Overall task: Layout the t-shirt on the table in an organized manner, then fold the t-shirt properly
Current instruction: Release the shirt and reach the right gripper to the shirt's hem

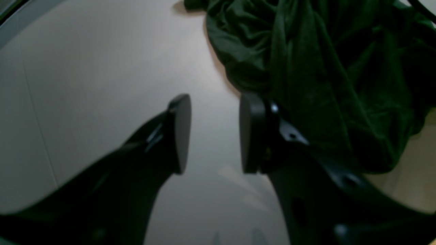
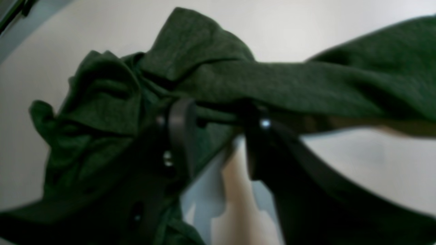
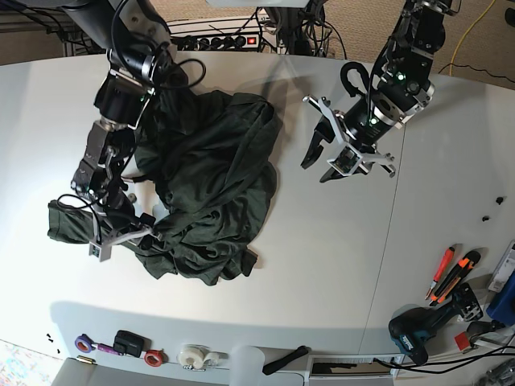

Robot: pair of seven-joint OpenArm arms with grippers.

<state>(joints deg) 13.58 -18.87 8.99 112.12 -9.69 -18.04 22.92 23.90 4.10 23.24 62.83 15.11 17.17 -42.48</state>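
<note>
1. Tape rolls (image 3: 193, 355) and small hand tools (image 3: 445, 276) sit along the near edge of the white worktop (image 3: 322, 265), out of the way so the middle stays free for spreading cloth.
2. Crumpled in a heap on the camera's left half of the worktop lies the dark green t-shirt (image 3: 211, 185), bunched and twisted, not yet laid out flat; one sleeve or hem trails toward the camera-left edge.
3. At that trailing edge the right pincer (image 3: 113, 229) is down in the fabric. Its wrist view shows a band of cloth stretched across between the pads, but blur hides whether it is clamped, so I cannot tell if it grips. Likely it is there to pull that edge outward.
4. Farther back, the left pincer (image 3: 342, 153) hangs released, pads (image 1: 250, 134) apart with bare worktop between them, just beside the garment's far side, probably positioned to take an opposite edge.
</note>
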